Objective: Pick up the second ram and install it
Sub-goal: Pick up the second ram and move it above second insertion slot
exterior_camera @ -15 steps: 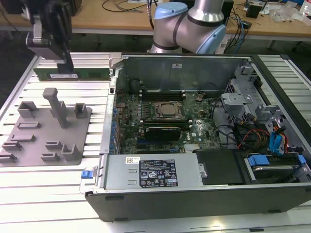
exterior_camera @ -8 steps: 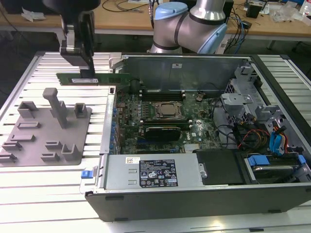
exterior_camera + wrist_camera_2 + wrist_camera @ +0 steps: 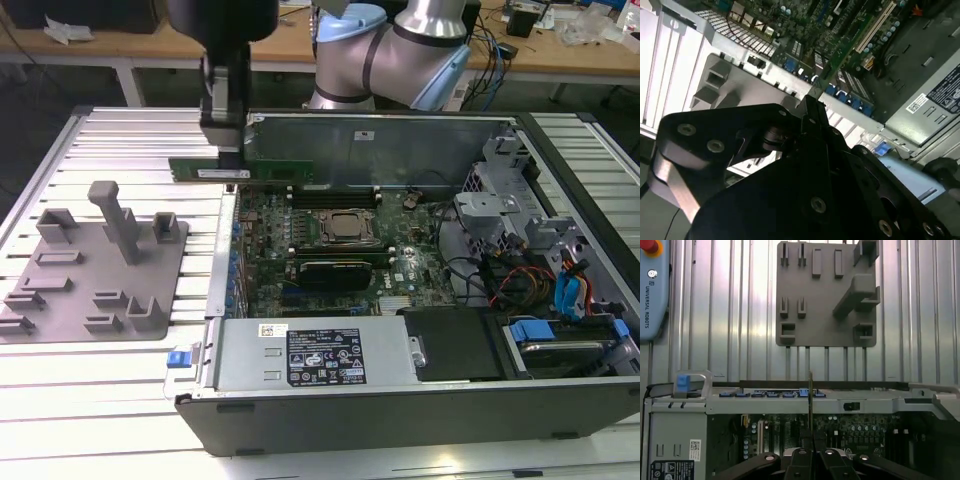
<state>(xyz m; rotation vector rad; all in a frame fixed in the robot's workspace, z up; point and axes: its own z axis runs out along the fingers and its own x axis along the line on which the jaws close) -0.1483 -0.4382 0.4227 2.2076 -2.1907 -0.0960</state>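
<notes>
Aluminium slatted table (wooden benches behind), second ram firmly in end effector.

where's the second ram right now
In the exterior view the second ram is held level in the gripper, above the computer case wall on the exterior view's left, near the grey tray.

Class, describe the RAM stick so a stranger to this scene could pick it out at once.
Find the open computer case, then its far corner on the exterior view's left, where the black gripper hangs. Its jaws are shut on the second ram, held level above the case's edge. Unlike the motherboard lying below, it is a slim green stick in the air.
</notes>
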